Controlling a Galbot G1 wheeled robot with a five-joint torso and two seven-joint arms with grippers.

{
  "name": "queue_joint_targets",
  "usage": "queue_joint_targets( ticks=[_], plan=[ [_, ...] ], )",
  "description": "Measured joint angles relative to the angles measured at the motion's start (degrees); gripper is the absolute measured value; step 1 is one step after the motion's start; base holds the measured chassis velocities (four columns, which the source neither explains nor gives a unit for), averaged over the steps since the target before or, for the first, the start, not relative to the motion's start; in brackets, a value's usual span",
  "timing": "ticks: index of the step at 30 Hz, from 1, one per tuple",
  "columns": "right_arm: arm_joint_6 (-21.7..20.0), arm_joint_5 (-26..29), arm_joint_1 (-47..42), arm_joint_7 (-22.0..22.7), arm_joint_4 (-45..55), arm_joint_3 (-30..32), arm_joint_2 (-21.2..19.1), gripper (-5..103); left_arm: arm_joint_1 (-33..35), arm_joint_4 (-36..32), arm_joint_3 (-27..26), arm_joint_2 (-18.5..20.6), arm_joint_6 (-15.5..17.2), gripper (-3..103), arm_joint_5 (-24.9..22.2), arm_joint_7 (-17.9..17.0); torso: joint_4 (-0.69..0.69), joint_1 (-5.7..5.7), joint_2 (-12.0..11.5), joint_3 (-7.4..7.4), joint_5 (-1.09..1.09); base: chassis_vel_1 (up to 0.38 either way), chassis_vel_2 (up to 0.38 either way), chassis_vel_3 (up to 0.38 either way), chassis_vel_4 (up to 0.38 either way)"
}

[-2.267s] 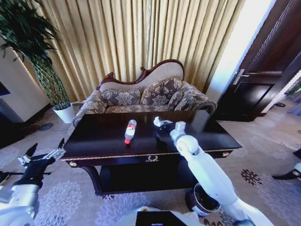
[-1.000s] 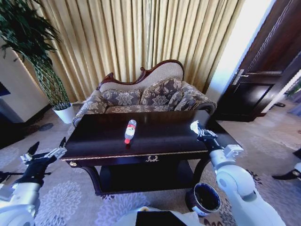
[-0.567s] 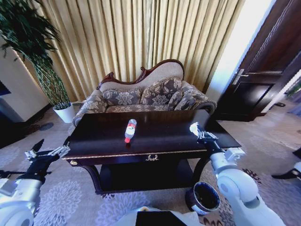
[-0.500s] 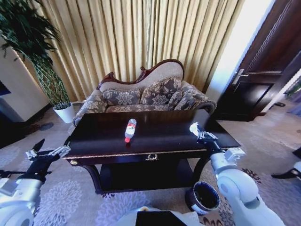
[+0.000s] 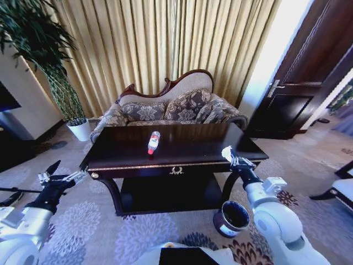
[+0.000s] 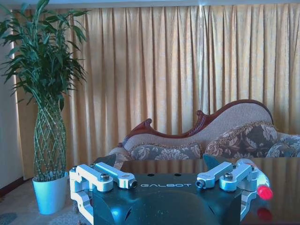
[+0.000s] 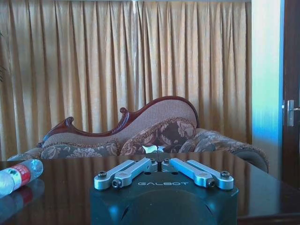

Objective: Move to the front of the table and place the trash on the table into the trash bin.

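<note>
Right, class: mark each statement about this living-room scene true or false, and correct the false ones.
1. The bottle stands upright on the table. False: it lies on its side.
2. The right gripper holds crumpled white paper at the table's right front corner. True.
3. The trash bin sits on the table's lower shelf. False: it stands on the carpet by the table's right front leg.
4. The left gripper is open, off the table's left end. True.
5. The left gripper holds the bottle. False: it holds nothing.
</note>
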Motion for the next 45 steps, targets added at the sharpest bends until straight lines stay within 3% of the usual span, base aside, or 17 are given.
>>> queue_joint_targets(
  ticks=[10, 21, 32, 34, 39, 41, 45],
  plan=[
    [1.65, -2.87, -3.86, -1.06, -7.68, 0.09, 1.78, 0, -0.1, 0.0, -0.69, -0.12, -0.32, 100, -0.26, -1.29, -0.02, 0.04, -0.02, 0.02, 0.0, 0.028, -0.028, -0.032, 0.035],
    [2.17, -5.06, 3.03, -0.77, -33.09, -2.2, 0.09, 0, 0.07, 0.0, -0.83, -1.29, -0.42, 100, -0.27, -1.59, 0.0, 0.01, 0.0, 0.0, 0.01, 0.0, 0.0, 0.0, 0.0],
    [8.62, -15.92, 14.56, -0.96, -61.92, -5.74, 0.83, 0, 1.01, 0.0, -0.89, -2.17, -1.72, 100, 0.59, -1.95, 0.0, 0.01, -0.01, 0.01, 0.01, 0.0, 0.0, 0.0, 0.0],
    [12.52, -20.71, 16.89, -0.88, -68.5, -5.5, 1.79, 0, 0.97, 0.0, -0.89, -2.14, -2.0, 100, 0.69, -1.97, -0.01, 0.02, -0.01, 0.01, 0.0, 0.0, 0.0, 0.0, 0.0],
    [13.9, -21.11, 18.14, 0.63, -71.91, -5.48, 2.9, -3, 1.05, 0.0, -0.7, -2.31, -2.06, 100, 0.71, -2.24, -0.01, 0.02, -0.01, 0.01, 0.0, 0.0, 0.0, 0.0, 0.0],
    [13.92, -21.06, 18.31, 0.81, -72.22, -5.48, 3.17, 2, 1.12, 0.0, -0.6, -2.4, -2.07, 100, 0.75, -2.29, -0.01, 0.02, -0.01, 0.01, 0.0, 0.0, 0.0, 0.0, 0.0],
    [13.92, -20.8, 18.8, 1.47, -72.78, -5.28, 3.94, 24, 1.17, 0.0, -0.41, -2.4, -2.11, 100, 0.88, -2.3, 0.0, 0.01, -0.01, 0.0, -0.01, 0.0, 0.0, 0.0, 0.0]
  ],
)
